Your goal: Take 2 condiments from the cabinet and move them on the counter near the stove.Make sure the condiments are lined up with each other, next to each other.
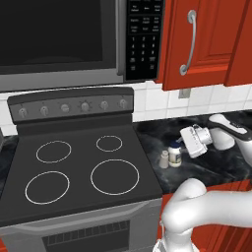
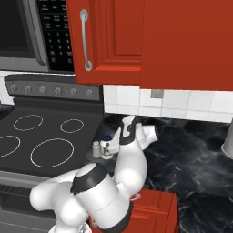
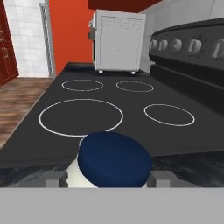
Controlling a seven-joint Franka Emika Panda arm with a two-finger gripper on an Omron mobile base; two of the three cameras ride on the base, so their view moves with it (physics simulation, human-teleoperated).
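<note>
The white jar with the dark blue lid (image 1: 174, 153) (image 2: 107, 146) stands on the black marble counter (image 1: 206, 170) (image 2: 195, 154), just right of the stove (image 1: 78, 162) (image 2: 41, 141). The small grey-white shaker (image 1: 164, 159) (image 2: 96, 149) stands right beside it on the stove side, close to touching. My gripper (image 1: 180, 147) (image 2: 114, 140) reaches in level from the right, shut on the jar. In the hand view the blue lid (image 3: 114, 159) sits between the two fingertips (image 3: 54, 180), with the burners beyond. The red cabinet (image 1: 206, 39) (image 2: 136, 41) hangs above.
A microwave (image 1: 64, 39) hangs over the stove. A white boxy appliance (image 3: 118, 41) stands on the counter beyond the stove's far side. A pale object (image 2: 227, 145) sits at the counter's right edge. Bare counter stretches to the right of the jar.
</note>
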